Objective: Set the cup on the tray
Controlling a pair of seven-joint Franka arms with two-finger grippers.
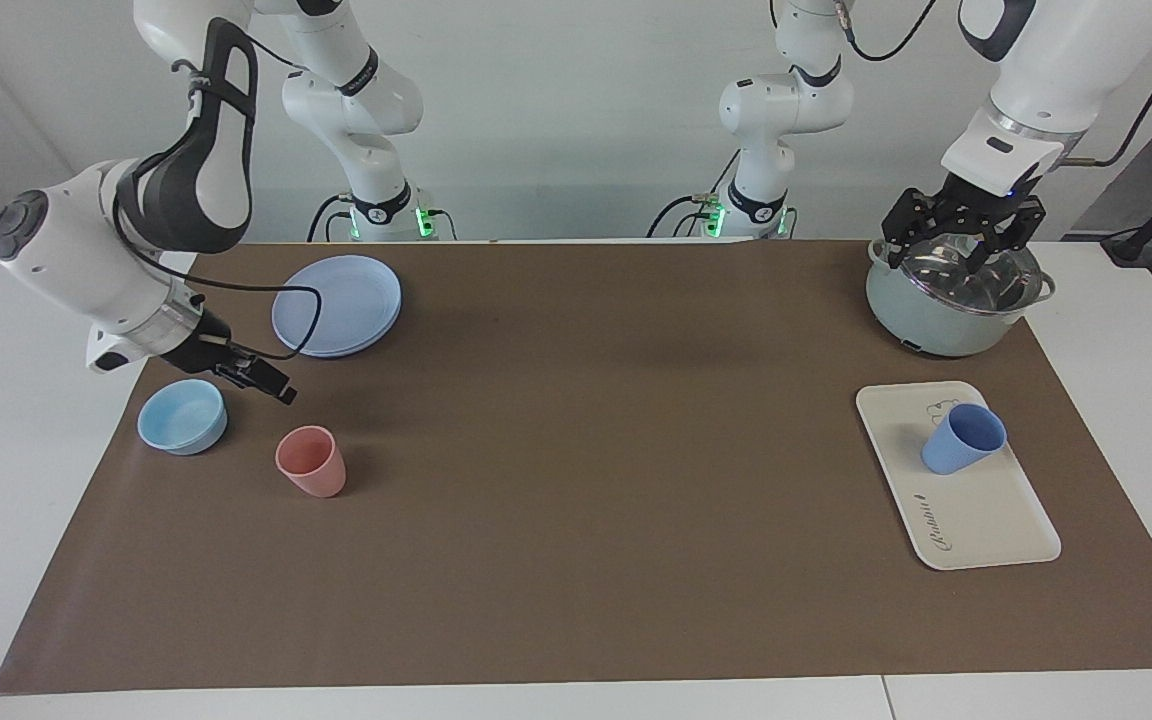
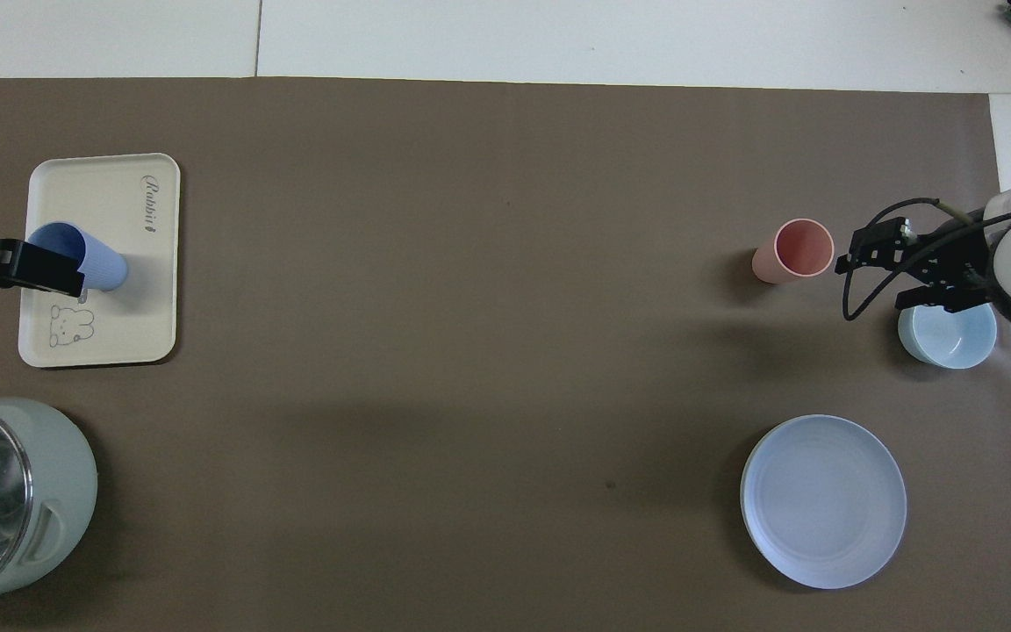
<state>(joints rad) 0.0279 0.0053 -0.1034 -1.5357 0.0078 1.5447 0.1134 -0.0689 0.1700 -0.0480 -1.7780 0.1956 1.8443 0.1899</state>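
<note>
While the right arm reaches in from its own end of the tabletop (image 1: pixel 576 600), its right hand (image 1: pixel 258 377) hangs in the air over the brown mat (image 1: pixel 576 520), above the ground between the light-blue bowl (image 1: pixel 182 417) and the salmon-pink tumbler, with fingers released and nothing in them; the bowl sits at the mat's edge at the right arm's end; beside it, toward the middle of the mat, stands the salmon-pink tumbler (image 1: pixel 311 461), upright and apart from the hand; the blue plate lies nearer to the robots than both; the middle of the mat is bare brown paper; toward the left arm's end the cream-white tray (image 1: pixel 976 520) lies flat, its bear drawing at the end nearer the robots and its cursive writing at the end farther from them; the periwinkle-blue cup (image 1: pixel 962 438) stands upright on the tray, close to the bear drawing, free of both hands; nearer to the robots than the tray sits the pale-green pot (image 1: pixel 926 310) with a glass lid (image 1: pixel 966 275); the left hand (image 1: pixel 966 235) hovers over that lid, fingers spread wide and holding nothing.
</note>
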